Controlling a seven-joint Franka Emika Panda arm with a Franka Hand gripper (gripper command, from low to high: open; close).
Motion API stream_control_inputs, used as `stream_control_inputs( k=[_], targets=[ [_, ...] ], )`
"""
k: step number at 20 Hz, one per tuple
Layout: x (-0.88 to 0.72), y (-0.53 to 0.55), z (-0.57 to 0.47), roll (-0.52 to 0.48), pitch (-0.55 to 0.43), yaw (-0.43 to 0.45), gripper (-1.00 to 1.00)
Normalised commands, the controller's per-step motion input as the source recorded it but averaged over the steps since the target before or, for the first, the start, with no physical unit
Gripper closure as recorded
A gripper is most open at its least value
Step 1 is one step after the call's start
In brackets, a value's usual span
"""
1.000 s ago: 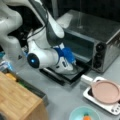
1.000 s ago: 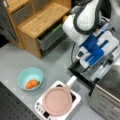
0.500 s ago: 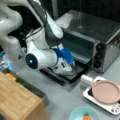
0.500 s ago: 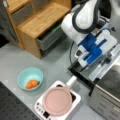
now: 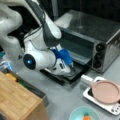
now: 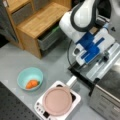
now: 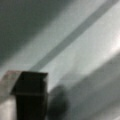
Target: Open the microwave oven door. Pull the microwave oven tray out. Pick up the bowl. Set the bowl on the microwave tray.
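The silver microwave oven [image 5: 100,30] stands with its door [image 5: 60,78] folded down flat in front of the cavity, as both front views show. My gripper [image 5: 71,71] hangs low over the open door at the cavity's mouth, below blue wrist parts [image 6: 90,47]. In the wrist view one dark finger [image 7: 31,96] sits close above a grey, streaked surface. I cannot tell the dark tray apart from the door. The teal bowl [image 6: 30,78] with an orange piece of food stands on the table, well away from the gripper, and also shows in a front view [image 5: 83,115].
A pink round pan sits on a white cooktop [image 6: 40,110] beside the oven's front corner. A wooden cabinet [image 6: 40,20] with grey drawers stands at a front view's top left. The arm's white body [image 5: 37,60] looms over the door's left half.
The gripper has shifted slightly sideways over the open door. The bowl, pan and oven have not moved.
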Motion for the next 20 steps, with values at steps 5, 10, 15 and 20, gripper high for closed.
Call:
stream_control_inputs(
  k=[5,10,15,20],
  targets=[
    [0.19,-0.37,-0.16,0.024,0.025,0.218,1.0],
    [0.18,-0.34,-0.17,0.017,0.026,0.187,-1.0],
    [0.16,-0.3,-0.19,0.038,0.022,0.175,-1.0],
    [0.13,-0.24,-0.2,0.043,0.031,0.172,-1.0]
  ],
)
